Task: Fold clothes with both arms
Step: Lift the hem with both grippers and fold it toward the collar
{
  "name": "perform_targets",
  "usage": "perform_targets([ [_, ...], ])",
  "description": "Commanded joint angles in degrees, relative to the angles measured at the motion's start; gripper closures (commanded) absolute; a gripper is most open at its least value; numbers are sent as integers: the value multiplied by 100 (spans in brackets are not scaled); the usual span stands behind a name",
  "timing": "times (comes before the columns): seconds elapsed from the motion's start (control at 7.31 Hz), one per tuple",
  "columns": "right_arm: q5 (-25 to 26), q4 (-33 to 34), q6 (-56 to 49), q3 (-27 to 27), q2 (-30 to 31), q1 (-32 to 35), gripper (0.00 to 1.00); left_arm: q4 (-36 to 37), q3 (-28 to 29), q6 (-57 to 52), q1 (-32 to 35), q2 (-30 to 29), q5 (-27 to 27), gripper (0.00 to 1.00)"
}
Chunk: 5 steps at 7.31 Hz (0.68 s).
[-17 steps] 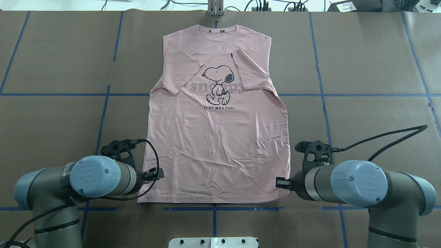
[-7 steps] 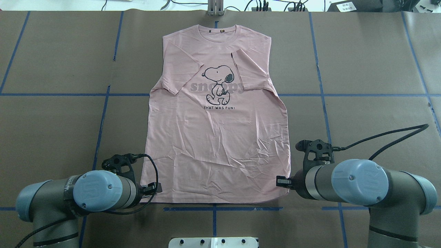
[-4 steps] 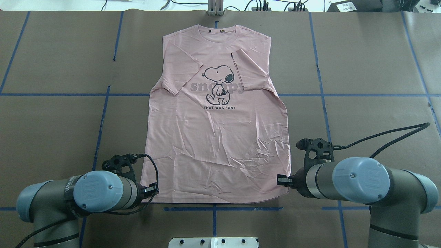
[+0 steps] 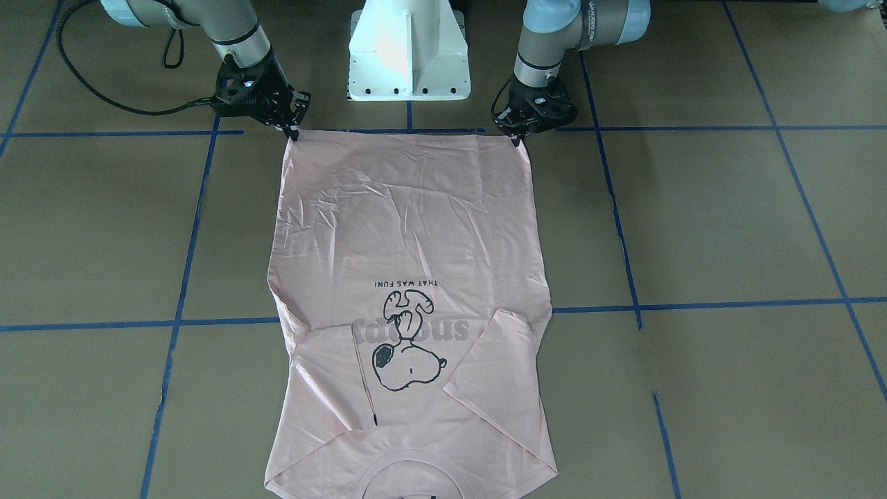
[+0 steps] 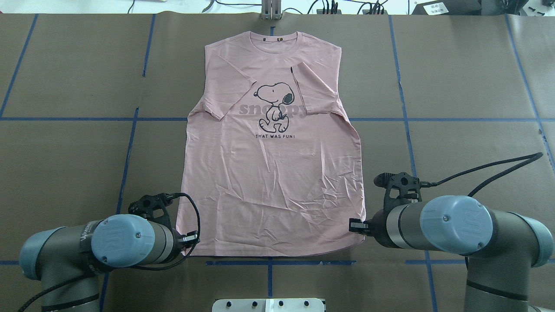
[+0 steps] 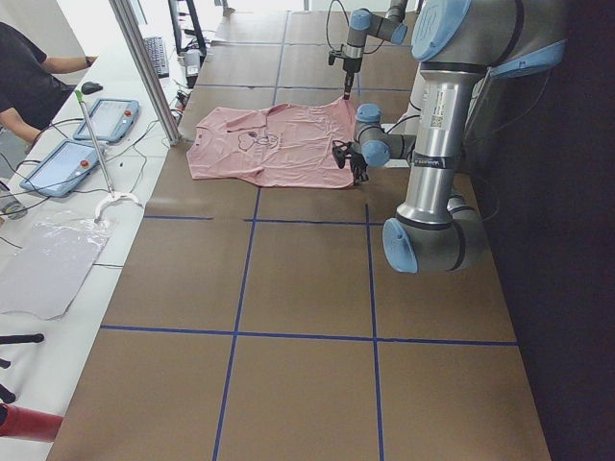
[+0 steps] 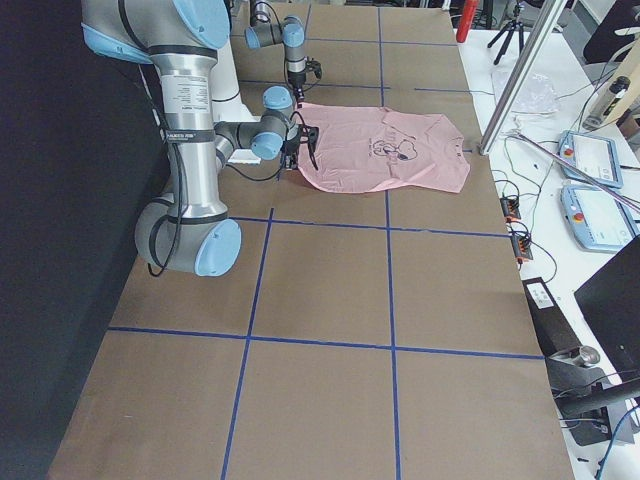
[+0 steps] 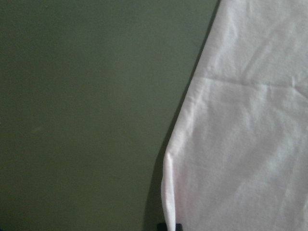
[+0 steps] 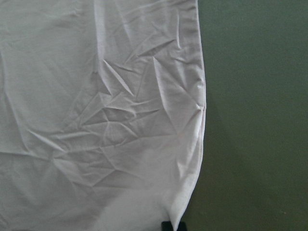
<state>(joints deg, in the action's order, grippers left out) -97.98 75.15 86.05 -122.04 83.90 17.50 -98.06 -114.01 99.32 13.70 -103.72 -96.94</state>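
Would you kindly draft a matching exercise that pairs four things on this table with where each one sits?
1. left tool
2. right tool
3. collar
4. white pedestal base

A. shirt's far end from the robot
B. T-shirt hem corner, robot's right
C. hem corner, robot's left
D. robot's side, opposite the hem's middle

Pairs: 1-C, 2-B, 3-A, 4-D

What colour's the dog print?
Black outline on the pink shirt; dog print clearest overhead.

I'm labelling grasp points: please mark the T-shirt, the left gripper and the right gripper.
T-shirt (image 5: 273, 190): overhead view, plain fabric below the print.
Left gripper (image 4: 516, 141): front-facing view, fingertips at a hem corner.
Right gripper (image 4: 294, 133): front-facing view, fingertips at the other hem corner.
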Motion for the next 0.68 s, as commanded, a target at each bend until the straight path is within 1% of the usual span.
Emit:
perform_targets([
  [0.0,-167,0,0,-240,74,42,100,643,-600,-97,1,27,-17,100],
  [0.14,-299,0,9,-372,179,60,100,1135,-1144,-89,-16,-8,-26,100],
  [0.27,-370,9,26,-713,388,60,100,1358,-1611,-19,-138,-43,-52,100],
  [0.41,-484,9,87,-1168,756,60,100,1377,-1920,8,-218,-43,-61,100],
  [0.55,-790,0,88,-1486,1090,60,100,1404,-2123,8,-375,-43,-87,100],
])
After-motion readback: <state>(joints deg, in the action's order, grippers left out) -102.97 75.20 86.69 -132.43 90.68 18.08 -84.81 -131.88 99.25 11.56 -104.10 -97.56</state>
